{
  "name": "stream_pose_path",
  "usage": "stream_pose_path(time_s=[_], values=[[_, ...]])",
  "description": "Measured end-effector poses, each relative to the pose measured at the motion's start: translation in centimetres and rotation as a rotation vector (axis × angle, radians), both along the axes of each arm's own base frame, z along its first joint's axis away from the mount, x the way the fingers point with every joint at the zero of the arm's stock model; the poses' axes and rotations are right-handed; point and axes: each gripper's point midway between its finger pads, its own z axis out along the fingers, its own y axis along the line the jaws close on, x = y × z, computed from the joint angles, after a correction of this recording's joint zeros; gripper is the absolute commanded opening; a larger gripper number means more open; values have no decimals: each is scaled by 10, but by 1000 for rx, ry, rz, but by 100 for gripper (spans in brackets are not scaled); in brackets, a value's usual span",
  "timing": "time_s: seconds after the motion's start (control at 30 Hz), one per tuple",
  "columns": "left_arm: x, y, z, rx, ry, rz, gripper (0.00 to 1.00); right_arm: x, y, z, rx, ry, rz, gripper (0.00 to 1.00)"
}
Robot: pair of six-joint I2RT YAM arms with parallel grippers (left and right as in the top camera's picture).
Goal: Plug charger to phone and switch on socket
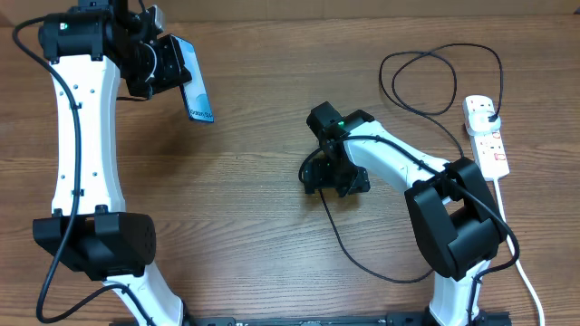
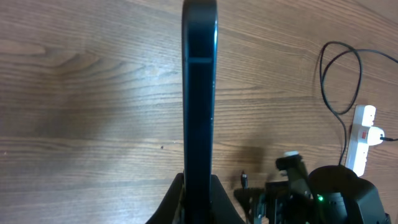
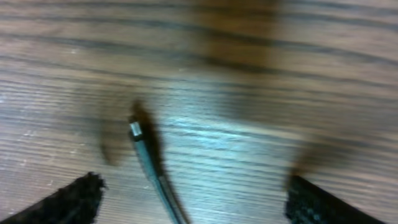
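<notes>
Step in hand: picking up the charger (image 3: 151, 167) by its small plug tip (image 3: 135, 129); by my reckoning nothing is plugged into the phone yet.
Right gripper (image 1: 333, 174): down low at mid-table, jaws apart, the tip lying between them on the wood, not gripped.
Left gripper (image 1: 168, 65): far left, clamped on the phone (image 1: 198, 95), holding it up off the table (image 1: 254, 226) with its free end sticking out.
Next move: close squarely on the tip, then lift it and line it up with the phone's port; a skewed grip would spoil the insertion.
Socket (image 1: 489, 145): far right, with the white plug (image 1: 489, 112) seated in it; I cannot tell the switch position.
In the way: cable loops trailing around the right arm could drag.
</notes>
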Motion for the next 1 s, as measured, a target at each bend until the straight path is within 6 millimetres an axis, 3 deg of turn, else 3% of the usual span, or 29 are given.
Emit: stream_pose_path(time_s=[0.07, 0.13, 0.23, 0.43, 1.0], values=[[2, -4, 1, 1, -11, -12, 4, -3, 5, 1, 37, 12, 40, 100], [2, -8, 1, 6, -18, -32, 4, -6, 8, 2, 54, 24, 61, 81], [2, -12, 1, 8, -21, -44, 4, -8, 10, 0, 60, 21, 85, 74], [2, -12, 2, 9, -24, -46, 4, 0, 23, -4, 42, -86, 124, 47], [2, -12, 1, 9, -24, -47, 4, 5, 16, -8, 0, -147, 128, 17]])
